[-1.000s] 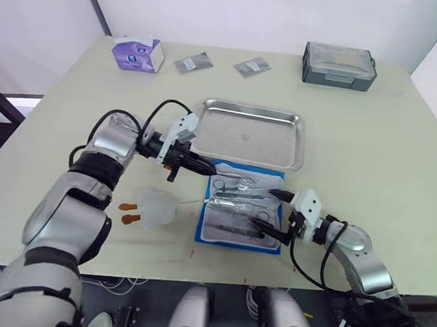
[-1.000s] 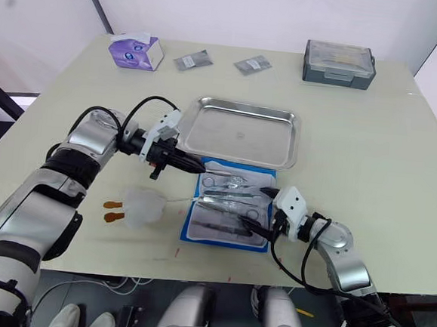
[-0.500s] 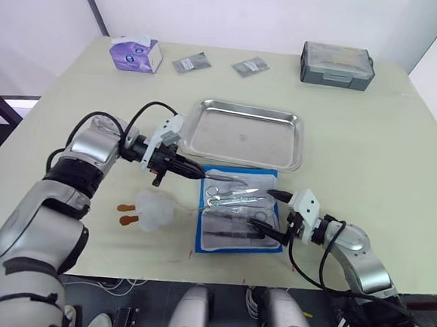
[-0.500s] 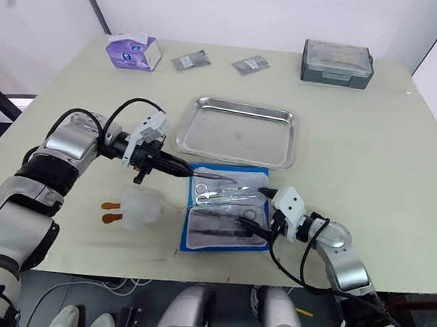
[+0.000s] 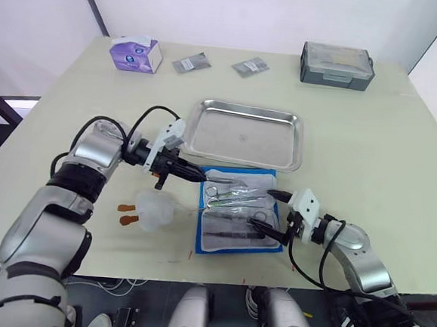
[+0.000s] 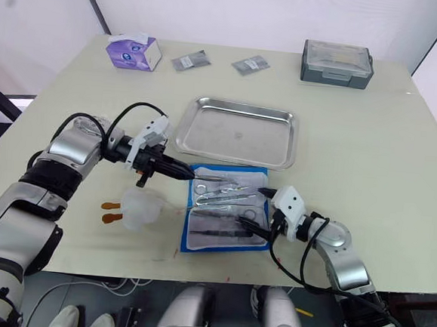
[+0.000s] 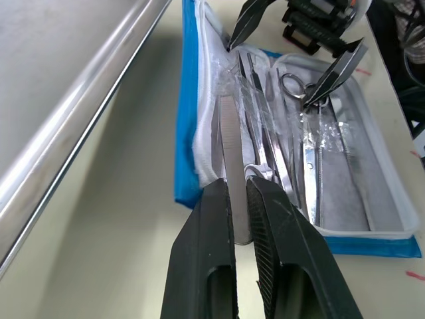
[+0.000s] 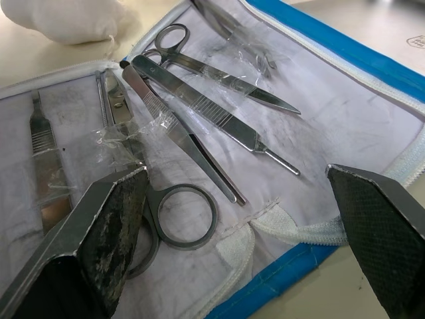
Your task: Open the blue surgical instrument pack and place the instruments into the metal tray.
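Note:
The blue surgical instrument pack (image 5: 239,237) lies open on the table just in front of the metal tray (image 5: 247,132). Its whitish lining (image 8: 345,126) holds several instruments: scissors (image 8: 179,216), forceps and tweezers under clear strips. My left gripper (image 5: 200,176) is at the pack's left edge, shut on a flat pair of tweezers (image 7: 228,143) that reaches over the lining. At the pack's right edge my right gripper (image 5: 270,211) is wide open, one finger (image 8: 99,246) on each side of the instruments and nothing held. The tray is bare.
A crumpled white wad (image 5: 154,208) with two orange tabs (image 5: 127,213) lies left of the pack. Along the far edge of the table stand a purple tissue box (image 5: 136,53), two grey foil packets (image 5: 192,63) and a grey lidded box (image 5: 338,65).
My left gripper has drawn slightly back to the left at the pack's edge, and the pack has turned a little. The right gripper has stayed open in place.

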`<act>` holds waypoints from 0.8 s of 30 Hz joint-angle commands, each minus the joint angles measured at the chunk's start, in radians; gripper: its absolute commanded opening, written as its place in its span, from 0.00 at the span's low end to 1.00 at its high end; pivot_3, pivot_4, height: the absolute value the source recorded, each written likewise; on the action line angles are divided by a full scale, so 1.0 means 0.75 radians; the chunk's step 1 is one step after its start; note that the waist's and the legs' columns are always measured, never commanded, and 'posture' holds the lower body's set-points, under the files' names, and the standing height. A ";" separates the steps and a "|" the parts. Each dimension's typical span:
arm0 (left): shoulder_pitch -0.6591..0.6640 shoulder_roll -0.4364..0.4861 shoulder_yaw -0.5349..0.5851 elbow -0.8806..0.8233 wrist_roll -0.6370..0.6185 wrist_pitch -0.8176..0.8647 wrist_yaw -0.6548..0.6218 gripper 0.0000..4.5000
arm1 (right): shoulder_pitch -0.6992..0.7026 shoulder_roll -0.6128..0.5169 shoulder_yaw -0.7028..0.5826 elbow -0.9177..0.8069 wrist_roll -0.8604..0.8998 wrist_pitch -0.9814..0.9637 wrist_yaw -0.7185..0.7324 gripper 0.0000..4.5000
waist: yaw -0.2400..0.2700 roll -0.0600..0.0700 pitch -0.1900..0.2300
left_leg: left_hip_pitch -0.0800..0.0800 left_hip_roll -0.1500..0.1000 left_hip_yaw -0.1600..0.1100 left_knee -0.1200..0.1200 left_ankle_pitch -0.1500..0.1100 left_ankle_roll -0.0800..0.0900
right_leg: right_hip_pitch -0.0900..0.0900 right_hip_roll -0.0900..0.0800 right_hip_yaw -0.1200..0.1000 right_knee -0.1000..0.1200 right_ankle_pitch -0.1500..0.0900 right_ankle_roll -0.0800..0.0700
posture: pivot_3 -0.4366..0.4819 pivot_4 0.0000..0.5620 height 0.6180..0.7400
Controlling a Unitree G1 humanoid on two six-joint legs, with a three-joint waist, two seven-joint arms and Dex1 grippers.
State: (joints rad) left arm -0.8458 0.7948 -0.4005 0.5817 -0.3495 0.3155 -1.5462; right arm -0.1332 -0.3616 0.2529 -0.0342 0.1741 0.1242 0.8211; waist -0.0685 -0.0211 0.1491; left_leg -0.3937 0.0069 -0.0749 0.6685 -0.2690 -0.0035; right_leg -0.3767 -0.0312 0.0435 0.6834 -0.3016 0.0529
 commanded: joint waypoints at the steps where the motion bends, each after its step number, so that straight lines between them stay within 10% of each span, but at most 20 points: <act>1: 0.047 -0.009 0.069 -0.140 0.060 -0.025 0.075 0.02 | 0.061 -0.011 0.070 0.126 -0.060 0.107 -0.011 1.00 | 0.001 0.000 0.000 | 0.000 0.000 0.000 0.000 0.000 0.000 | 0.000 0.000 0.000 0.000 0.000 0.000 | 0.48 0.27 0.98; 24: 0.290 0.087 0.267 -0.511 0.166 0.130 0.296 0.02 | 0.047 -0.001 0.082 0.149 -0.063 0.104 -0.006 1.00 | 0.000 0.000 0.000 | 0.003 0.000 0.002 0.000 0.000 0.000 | 0.000 0.000 0.002 0.003 0.000 0.000 | 0.48 0.27 0.98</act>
State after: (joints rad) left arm -0.6302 0.8270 -0.2485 0.2265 -0.2277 0.4004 -1.3459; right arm -0.1398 -0.3568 0.2567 -0.0282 0.1732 0.1276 0.8183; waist -0.0687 -0.0212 0.1488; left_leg -0.3911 0.0071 -0.0738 0.6679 -0.2691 -0.0035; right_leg -0.3766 -0.0312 0.0456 0.6860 -0.3017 0.0528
